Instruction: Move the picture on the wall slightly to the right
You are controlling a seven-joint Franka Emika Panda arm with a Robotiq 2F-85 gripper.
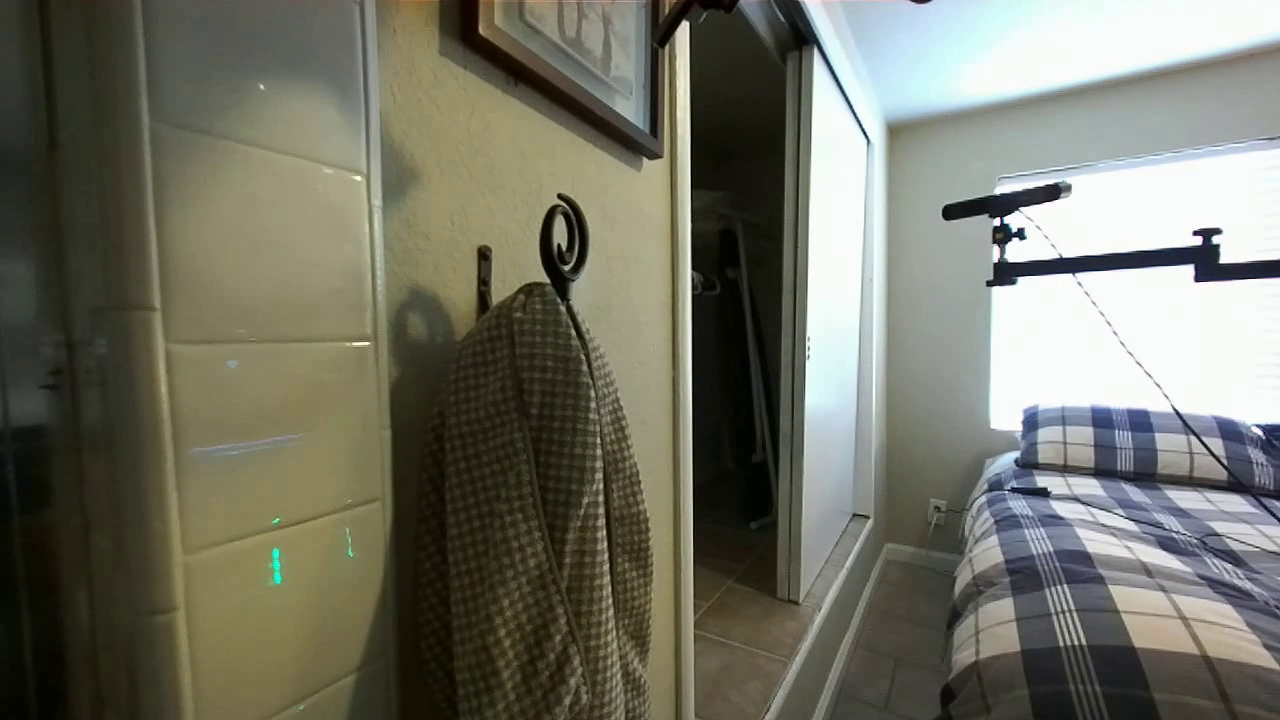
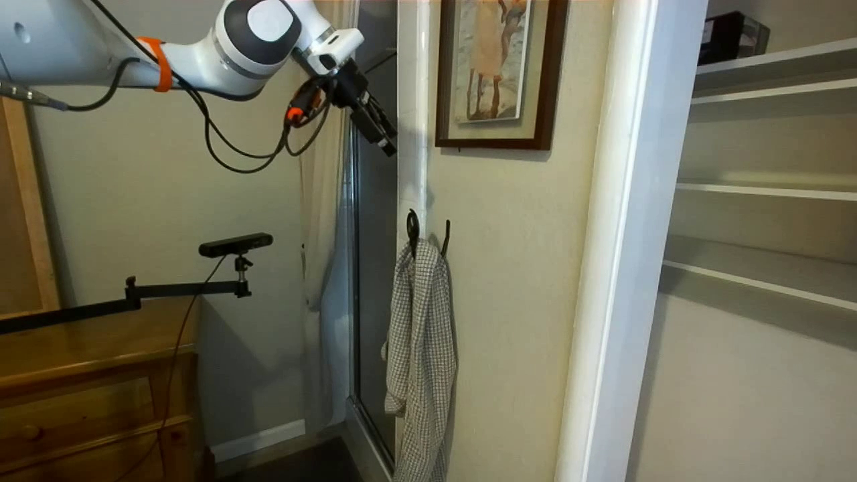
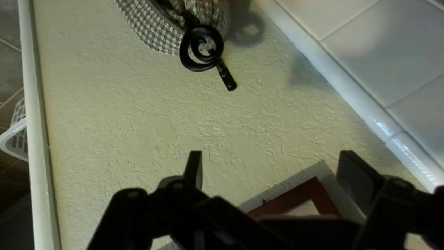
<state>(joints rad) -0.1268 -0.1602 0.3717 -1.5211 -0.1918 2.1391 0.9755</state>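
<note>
End effector (image 3: 272,170) gapes; picture (image 3: 301,198) partly shows beyond, between jaws.

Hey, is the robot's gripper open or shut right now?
The gripper is open: in the wrist view its two fingers stand wide apart, with wall and a corner of the picture showing between them.

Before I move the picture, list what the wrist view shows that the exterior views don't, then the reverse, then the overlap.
Only in the wrist view: a white basket, partly cut off.

Only in an exterior view: the plaid-covered bed, the wooden dresser and the shelves.

Shared: the picture, just partly visible, the wall, the black hook, the checked garment and the fingers.
</note>
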